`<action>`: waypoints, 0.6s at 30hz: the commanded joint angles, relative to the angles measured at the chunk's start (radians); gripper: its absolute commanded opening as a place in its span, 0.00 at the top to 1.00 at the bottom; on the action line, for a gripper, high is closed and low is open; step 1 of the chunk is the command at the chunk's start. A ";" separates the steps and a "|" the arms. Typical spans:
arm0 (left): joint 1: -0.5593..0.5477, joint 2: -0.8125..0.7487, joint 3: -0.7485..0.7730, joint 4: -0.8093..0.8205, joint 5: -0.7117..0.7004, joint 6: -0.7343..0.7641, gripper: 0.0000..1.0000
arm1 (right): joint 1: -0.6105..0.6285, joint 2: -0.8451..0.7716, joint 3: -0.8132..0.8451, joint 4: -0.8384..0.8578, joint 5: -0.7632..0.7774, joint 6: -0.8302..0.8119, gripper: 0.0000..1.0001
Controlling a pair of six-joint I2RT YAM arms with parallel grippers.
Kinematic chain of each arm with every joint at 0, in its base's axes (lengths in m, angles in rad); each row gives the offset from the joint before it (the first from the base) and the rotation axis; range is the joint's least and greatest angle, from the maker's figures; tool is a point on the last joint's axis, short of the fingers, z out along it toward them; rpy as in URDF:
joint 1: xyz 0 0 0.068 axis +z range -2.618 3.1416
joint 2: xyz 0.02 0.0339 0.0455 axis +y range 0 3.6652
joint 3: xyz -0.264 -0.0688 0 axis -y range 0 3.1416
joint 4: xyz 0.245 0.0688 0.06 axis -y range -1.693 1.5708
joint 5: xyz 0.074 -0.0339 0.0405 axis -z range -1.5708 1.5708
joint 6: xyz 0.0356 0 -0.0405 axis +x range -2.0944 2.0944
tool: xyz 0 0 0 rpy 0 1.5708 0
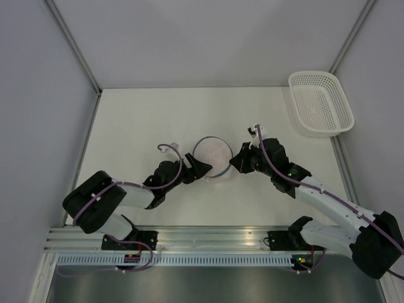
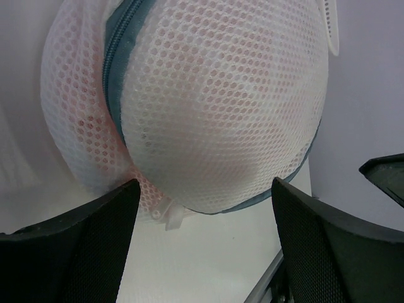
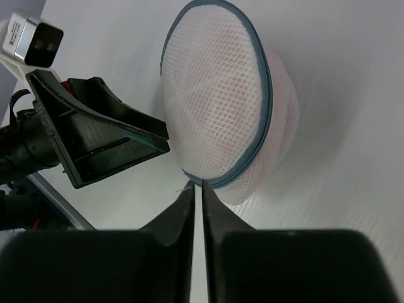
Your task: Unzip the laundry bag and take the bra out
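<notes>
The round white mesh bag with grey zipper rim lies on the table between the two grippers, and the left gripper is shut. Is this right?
Not quite: the left gripper is open. The left wrist view shows its fingers wide apart before the round white mesh bag. The bag does lie on the table between it and the right gripper.

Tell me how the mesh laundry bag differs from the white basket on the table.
The laundry bag is round, while the basket is rectangular. The laundry bag has a grey-blue zipper rim and shows pink through its mesh; the basket is plain white all over. The laundry bag lies near the middle of the table, and the basket sits at its far right corner. Both are white and full of small holes.
</notes>
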 commanded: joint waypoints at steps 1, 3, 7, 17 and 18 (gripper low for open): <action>0.004 0.009 0.006 0.099 -0.002 -0.044 0.12 | 0.005 0.053 0.080 0.114 -0.033 0.024 0.99; 0.004 0.009 0.002 0.099 0.004 -0.042 0.12 | 0.005 0.117 0.086 0.179 -0.063 0.038 1.00; 0.004 0.000 0.000 0.107 0.010 -0.037 0.12 | 0.005 0.272 0.122 0.295 -0.139 0.081 1.00; 0.032 0.011 0.010 0.131 0.028 -0.033 0.12 | 0.005 0.498 0.136 0.326 -0.020 0.065 0.99; 0.033 0.020 0.013 0.136 0.030 -0.036 0.12 | 0.005 0.505 0.133 0.324 -0.014 0.065 1.00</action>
